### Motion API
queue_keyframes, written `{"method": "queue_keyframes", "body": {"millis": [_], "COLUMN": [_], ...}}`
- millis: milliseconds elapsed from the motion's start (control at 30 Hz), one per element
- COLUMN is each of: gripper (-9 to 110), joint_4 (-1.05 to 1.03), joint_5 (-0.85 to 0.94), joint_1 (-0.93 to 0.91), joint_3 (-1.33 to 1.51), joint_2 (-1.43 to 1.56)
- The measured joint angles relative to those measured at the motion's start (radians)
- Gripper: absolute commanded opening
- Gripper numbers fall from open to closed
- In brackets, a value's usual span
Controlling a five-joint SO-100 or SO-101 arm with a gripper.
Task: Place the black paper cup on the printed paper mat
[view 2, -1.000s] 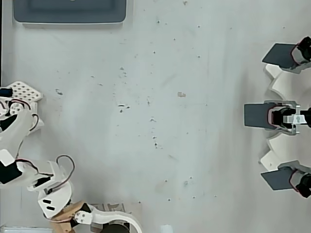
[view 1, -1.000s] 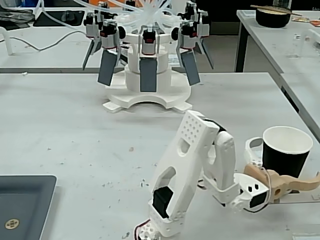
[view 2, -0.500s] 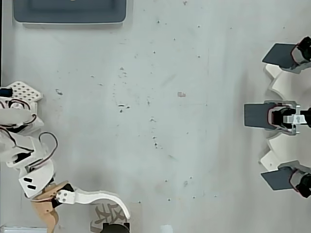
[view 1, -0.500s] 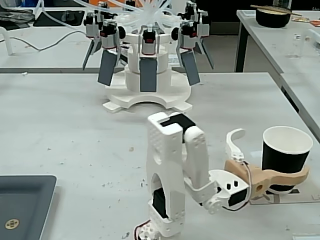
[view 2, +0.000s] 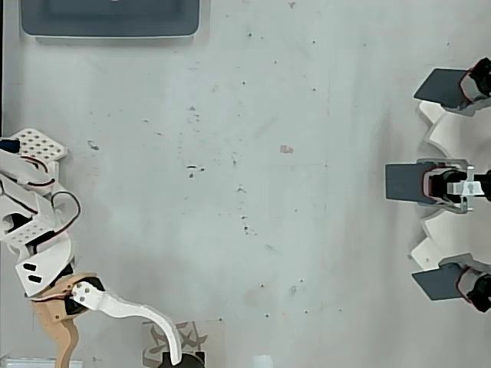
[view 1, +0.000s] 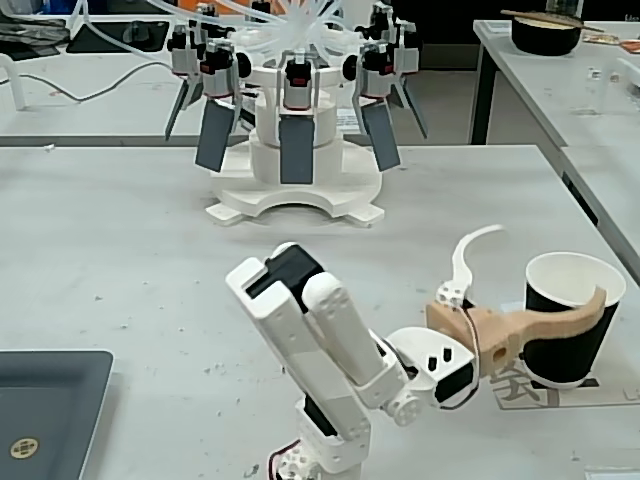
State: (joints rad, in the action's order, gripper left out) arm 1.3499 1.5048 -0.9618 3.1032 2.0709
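One black paper cup (view 1: pixel 570 320) beside open fingers (view 1: pixel 597 305)

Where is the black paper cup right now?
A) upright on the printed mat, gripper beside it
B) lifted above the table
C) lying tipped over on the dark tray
A: in the fixed view the cup stands upright on the mat, with the tan gripper finger in front of it.

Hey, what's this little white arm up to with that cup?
The small white robot arm has reached across the table to a black paper cup. Its gripper is open, the tan finger curving round the front of the cup and the white finger raised clear. The cup stands upright on a printed paper mat near the table edge. Whether the tan finger actually touches the cup is hard to tell.
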Motion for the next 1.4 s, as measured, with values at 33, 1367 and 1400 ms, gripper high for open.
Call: {"method": "queue_keyframes", "body": {"millis": [33,1367,1400], "gripper": [30,16,16], "joint_4": [0.000,-0.244,-0.244], "joint_5": [0.000,0.038,0.044], "joint_1": [0.015,0.959,0.973], "joint_3": [0.003,-0.141,-0.161], "joint_2": [0.020,0.074,0.044]}}
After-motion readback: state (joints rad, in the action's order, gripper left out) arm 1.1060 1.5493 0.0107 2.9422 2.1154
